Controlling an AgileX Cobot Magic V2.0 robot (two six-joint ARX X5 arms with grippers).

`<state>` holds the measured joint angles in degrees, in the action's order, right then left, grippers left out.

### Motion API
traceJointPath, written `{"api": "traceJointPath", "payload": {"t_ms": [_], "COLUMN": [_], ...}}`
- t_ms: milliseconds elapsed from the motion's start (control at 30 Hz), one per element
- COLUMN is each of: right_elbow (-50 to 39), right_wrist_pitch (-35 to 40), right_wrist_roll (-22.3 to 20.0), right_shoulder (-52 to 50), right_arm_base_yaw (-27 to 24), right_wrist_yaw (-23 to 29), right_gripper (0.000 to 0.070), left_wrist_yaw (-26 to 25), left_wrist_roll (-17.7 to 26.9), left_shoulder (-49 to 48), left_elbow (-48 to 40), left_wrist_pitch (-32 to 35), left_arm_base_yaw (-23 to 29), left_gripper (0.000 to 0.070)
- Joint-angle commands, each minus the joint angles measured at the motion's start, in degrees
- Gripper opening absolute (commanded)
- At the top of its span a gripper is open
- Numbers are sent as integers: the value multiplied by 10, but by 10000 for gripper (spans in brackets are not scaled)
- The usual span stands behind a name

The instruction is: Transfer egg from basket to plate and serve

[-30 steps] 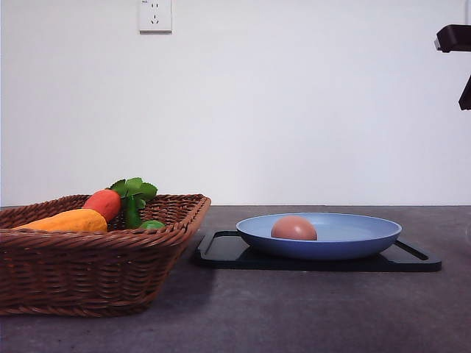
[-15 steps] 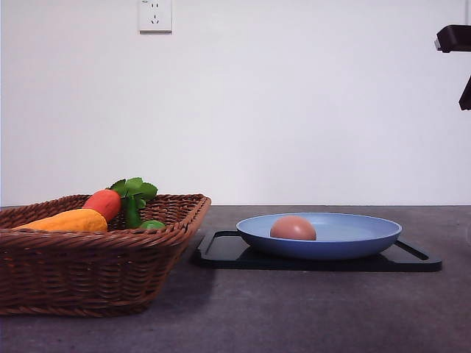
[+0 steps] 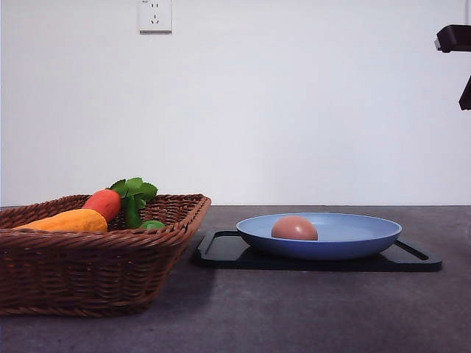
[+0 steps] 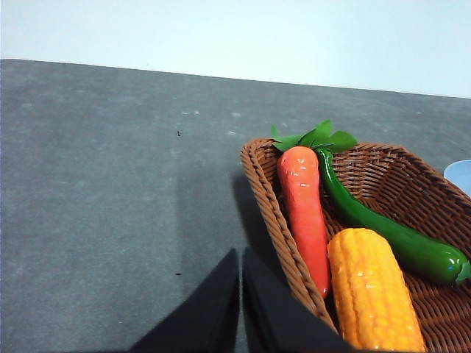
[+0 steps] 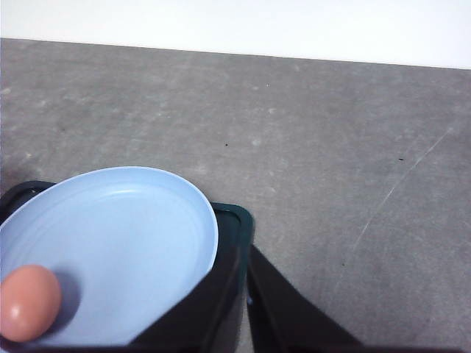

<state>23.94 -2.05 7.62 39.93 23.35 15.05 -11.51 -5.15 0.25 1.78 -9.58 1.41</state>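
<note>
Egg [image 3: 294, 228] inside plate [image 3: 360, 237], right of basket [image 3: 88, 272]; both pincers pressed closed, seemingly empty.

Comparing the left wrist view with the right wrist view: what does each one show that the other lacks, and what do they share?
Left wrist view: the wicker basket holding a carrot, a corn cob and a green pepper, with the left hand shut beside the basket's rim.
Right wrist view: the egg lying in the plate, the black tray under it, and the shut right hand.
Shared: the grey table and a sliver of the plate.
</note>
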Motion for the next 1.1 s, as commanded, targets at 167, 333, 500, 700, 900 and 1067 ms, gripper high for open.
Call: {"api": "traceJointPath", "payload": {"t_ms": [167,333,500,700,900,1067], "right_elbow": [-43,-118,-182,-227,-232,-232], "right_wrist_pitch": [-16,-1,-1,-2,-29,-79], "right_wrist_roll": [-69,-71,-70,-68,-68,-66], "right_shoulder": [-127,-244,-323,-387,-397,-397], "right_arm_base_yaw": [-36,-110,-182,-236,-253,-253], "right_wrist_yaw": [2,-94,-164,-224,-245,-245], "right_gripper": [0,0,0,0,0,0], "left_wrist_yaw": [1,1,1,1,1,1], "left_wrist_roll": [-1,-1,-1,-1,-1,-1], "left_shoulder": [-1,-1,-1,-1,-1,-1], "left_elbow": [-16,-16,-16,-16,-16,-16], "left_wrist_pitch": [5,6,6,6,6,6], "left_arm_base_yaw": [0,0,0,0,0,0], "left_gripper": [0,0,0,0,0,0]}}
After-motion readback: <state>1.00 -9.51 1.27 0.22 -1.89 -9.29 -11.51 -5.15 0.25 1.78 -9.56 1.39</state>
